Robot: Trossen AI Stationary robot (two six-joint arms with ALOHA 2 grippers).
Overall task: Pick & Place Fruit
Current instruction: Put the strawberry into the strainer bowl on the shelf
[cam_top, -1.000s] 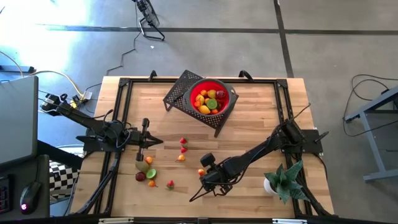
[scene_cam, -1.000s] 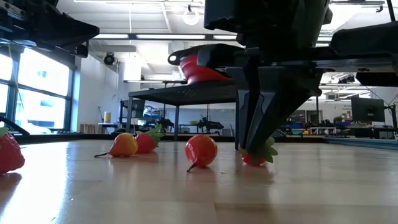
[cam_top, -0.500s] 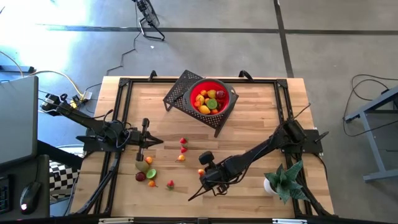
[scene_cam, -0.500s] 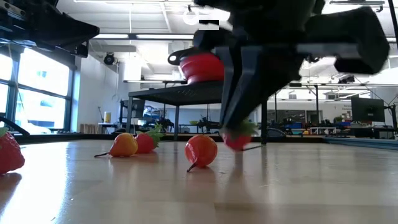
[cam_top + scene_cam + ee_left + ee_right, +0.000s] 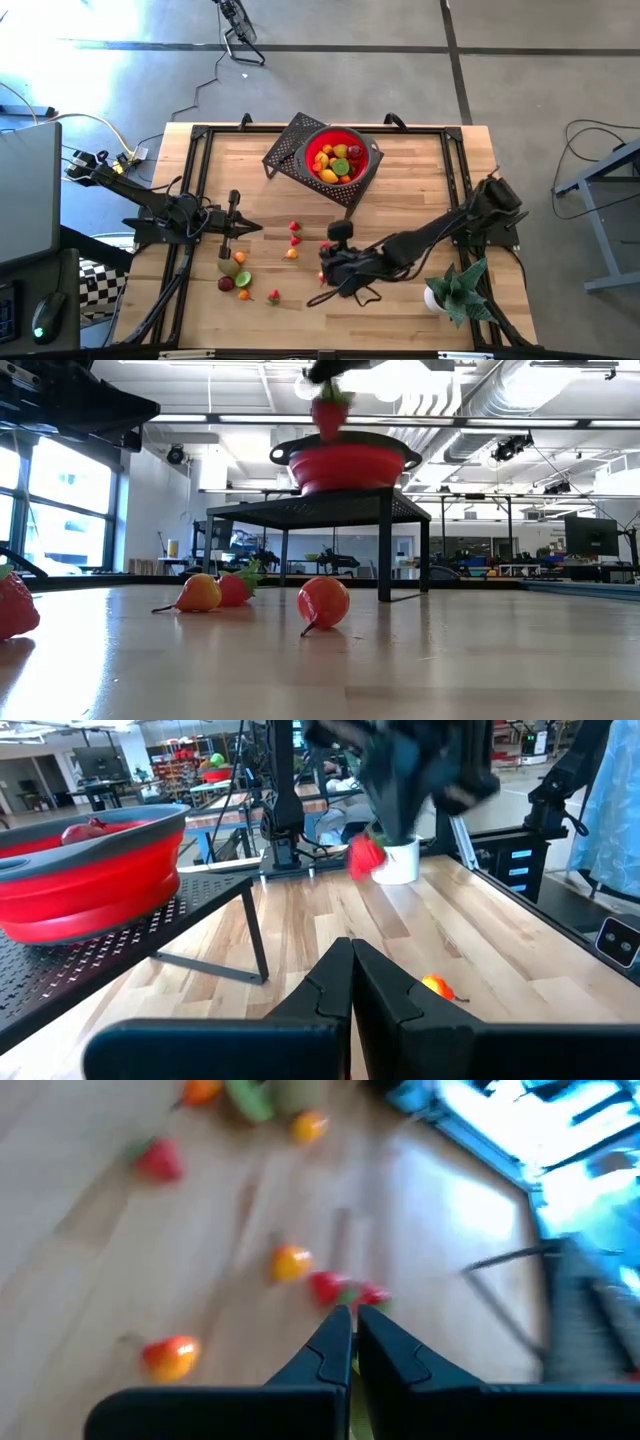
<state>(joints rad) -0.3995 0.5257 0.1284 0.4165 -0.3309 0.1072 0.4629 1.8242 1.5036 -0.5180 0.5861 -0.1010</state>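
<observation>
The right gripper (image 5: 330, 382) is carrying 1 red strawberry (image 5: 331, 412) high above the worktop (image 5: 400, 180), jaws pinched on it — lifted to clear the red bowl (image 5: 340, 155) on its black stand (image 5: 295, 140). The left gripper (image 5: 226, 243) is waiting, jaws closed and empty, near 5 fruits; 5 more are lying mid-worktop.

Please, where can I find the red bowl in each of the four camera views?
High view: the red bowl is at the table's far middle, on a black mesh stand.
Low view: the bowl is upper centre, on that stand.
Left wrist view: the bowl is at the left edge, on the stand.
Right wrist view: not in it.
Shared landmark: the black mesh stand.
</observation>
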